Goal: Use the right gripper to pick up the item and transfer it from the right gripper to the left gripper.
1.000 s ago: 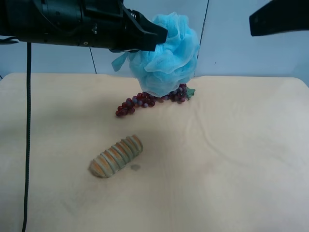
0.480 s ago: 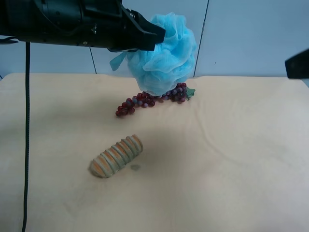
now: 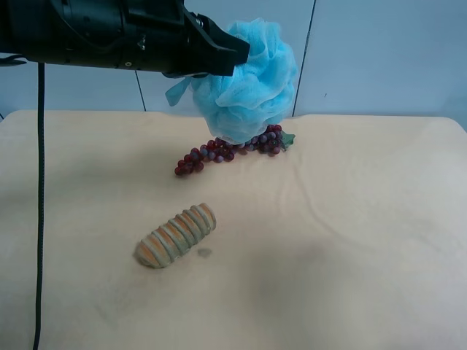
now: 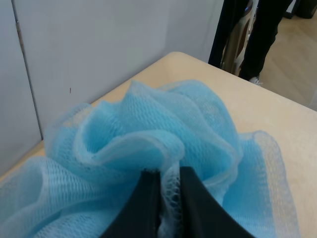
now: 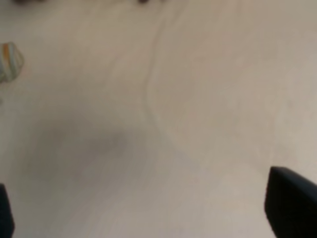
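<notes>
Your left gripper [image 4: 169, 177] clenches its fingers [image 4: 146, 198] on the fluffy light-blue mesh bath pouf [image 3: 252, 80], holding it high above the beige bench [image 3: 350, 240] so it hangs free. Your right gripper [image 5: 148, 213] faces bare bench, fingers released and empty, so the handover looks done.

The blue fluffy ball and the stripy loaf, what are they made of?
The blue ball looks like soft plastic mesh: the left wrist view shows fine netting bunched into ruffles. The stripy loaf looks like matte plastic or foam, probably a toy; its ribs are dull and even.
</notes>
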Controlling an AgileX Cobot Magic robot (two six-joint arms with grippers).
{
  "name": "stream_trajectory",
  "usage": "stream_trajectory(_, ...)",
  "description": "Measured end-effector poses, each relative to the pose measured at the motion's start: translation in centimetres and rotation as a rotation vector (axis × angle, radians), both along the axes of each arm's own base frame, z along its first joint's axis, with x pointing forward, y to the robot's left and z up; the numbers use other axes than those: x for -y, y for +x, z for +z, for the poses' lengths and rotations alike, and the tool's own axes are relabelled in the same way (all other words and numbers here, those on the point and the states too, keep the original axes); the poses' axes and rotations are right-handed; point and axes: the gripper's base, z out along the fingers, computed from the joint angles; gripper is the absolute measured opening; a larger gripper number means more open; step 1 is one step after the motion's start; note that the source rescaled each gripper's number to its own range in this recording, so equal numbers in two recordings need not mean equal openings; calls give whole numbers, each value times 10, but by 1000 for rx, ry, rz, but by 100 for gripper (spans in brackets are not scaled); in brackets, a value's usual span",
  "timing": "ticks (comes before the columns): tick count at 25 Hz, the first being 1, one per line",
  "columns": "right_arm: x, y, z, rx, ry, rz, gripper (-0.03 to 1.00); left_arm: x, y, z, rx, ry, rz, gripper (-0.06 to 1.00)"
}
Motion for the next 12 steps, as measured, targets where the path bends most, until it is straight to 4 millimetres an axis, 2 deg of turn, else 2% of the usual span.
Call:
stream_trajectory(5,6,-19,-20,39,7,-11,100,0,0,0,0,2,5,0)
stream_trajectory(12,11,-33,-26,83,12,-22,100,-2,2,-1,3,13,31,0)
